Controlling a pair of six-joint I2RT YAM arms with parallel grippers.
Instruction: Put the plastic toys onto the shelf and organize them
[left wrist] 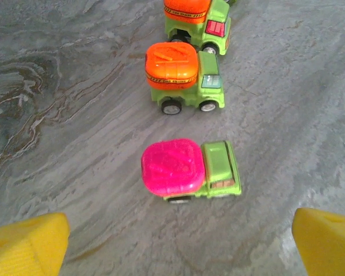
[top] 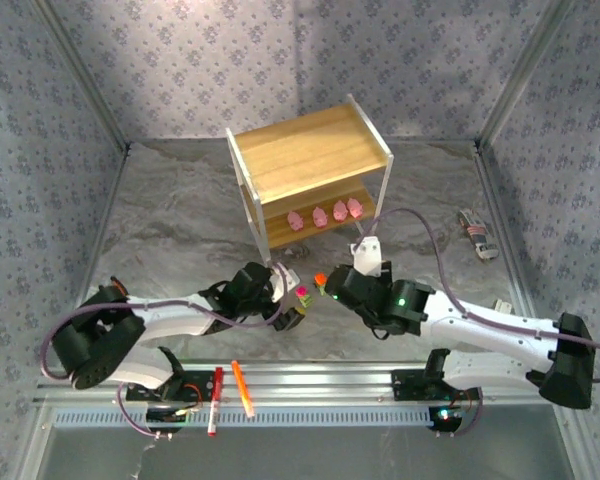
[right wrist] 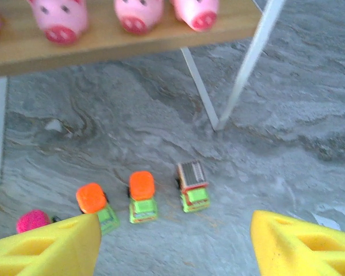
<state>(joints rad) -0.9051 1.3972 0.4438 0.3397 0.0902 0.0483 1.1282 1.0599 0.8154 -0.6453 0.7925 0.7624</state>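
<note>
Hovering low over the marbled table (top: 180, 200), the left gripper (left wrist: 178, 247) has its yellow pads (left wrist: 29, 244) spread wide, with nothing between them. The magenta-topped truck (left wrist: 190, 171) stands on the table at its twelve o'clock, the orange-topped truck (left wrist: 184, 77) beyond it, and the orange-red-topped truck (left wrist: 198, 17) farther on at the top edge. The right gripper (right wrist: 172, 247) is likewise spread wide and holds nothing. The grey-brown-topped truck (right wrist: 194, 185) stands at its twelve o'clock, the other trucks lined up in a row toward nine o'clock. Seen from overhead, the shelf (top: 310, 150) stands at twelve o'clock from both grippers, with four pink figures (top: 325, 214) side by side on its lower board.
</note>
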